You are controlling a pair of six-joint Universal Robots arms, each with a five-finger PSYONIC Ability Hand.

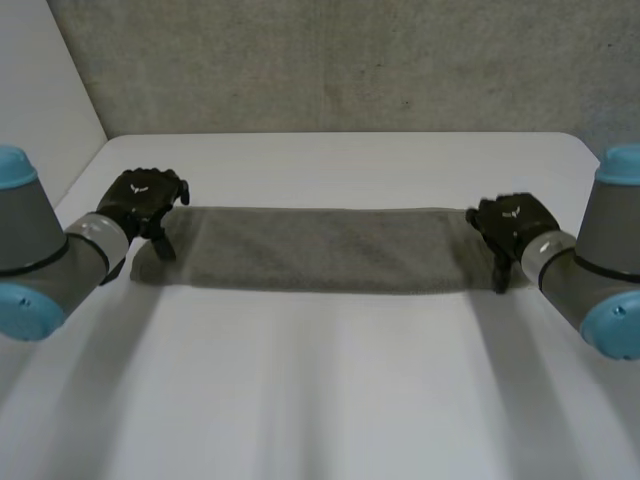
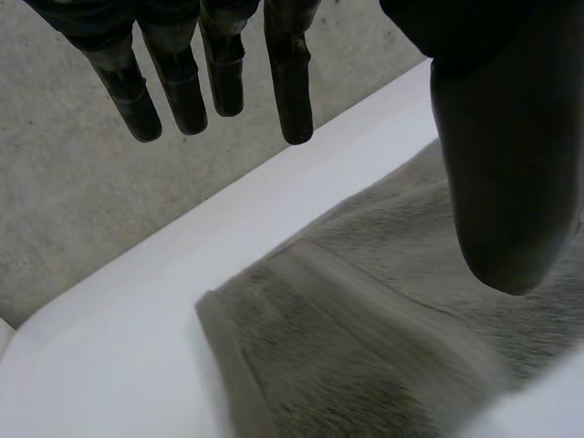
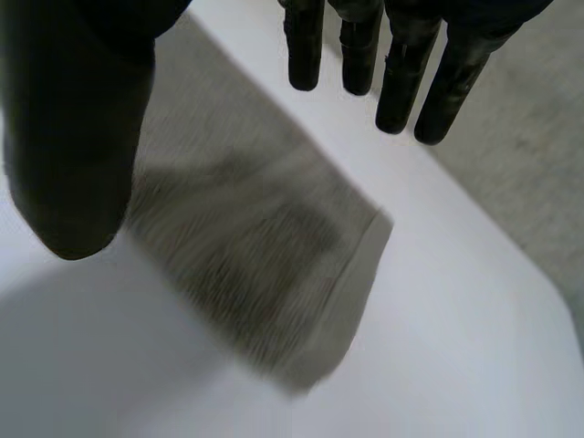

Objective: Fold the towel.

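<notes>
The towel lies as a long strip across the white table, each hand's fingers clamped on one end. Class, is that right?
Not clamped: the wrist views show the left hand and right hand open, fingers straight, at the ends of the towel.

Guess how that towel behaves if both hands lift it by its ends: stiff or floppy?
Probably floppy: the towel lies flat as a long strip on the table, so its middle would likely sag between the left hand and right hand. Its fuzzy pile should resist slipping. It is likely light.
</notes>
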